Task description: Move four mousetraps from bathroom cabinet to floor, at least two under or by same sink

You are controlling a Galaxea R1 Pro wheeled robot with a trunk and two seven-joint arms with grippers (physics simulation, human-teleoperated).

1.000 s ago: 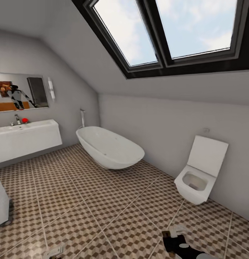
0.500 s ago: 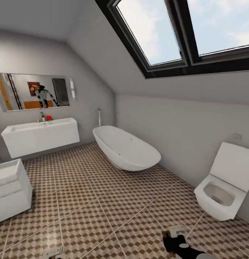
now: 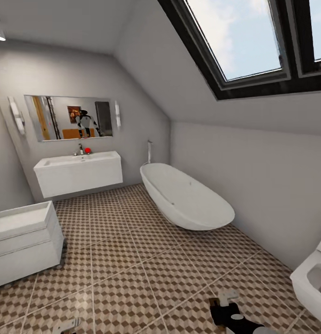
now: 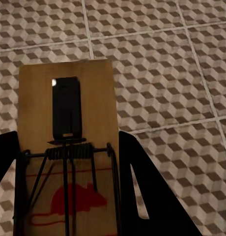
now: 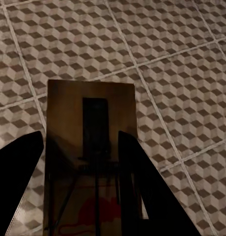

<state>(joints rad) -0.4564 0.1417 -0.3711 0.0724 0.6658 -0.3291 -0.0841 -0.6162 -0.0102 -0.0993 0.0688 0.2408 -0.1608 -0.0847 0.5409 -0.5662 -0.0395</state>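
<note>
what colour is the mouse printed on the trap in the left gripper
Red, on the tan wooden mousetrap; clearest in the left wrist view.

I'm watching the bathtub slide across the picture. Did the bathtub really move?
No. The bathtub keeps its place beside the sink and the wall; everything shifted right together, so the camera turned left.

A home bathroom under a sloped attic ceiling is shown: a freestanding white bathtub is set by the wall, a wall-hung sink is mounted beneath a wide mirror, and part of a white toilet is seen at the edge. The bathroom floor is tiled in a brown cube pattern, and daylight is admitted through a black-framed skylight
</note>
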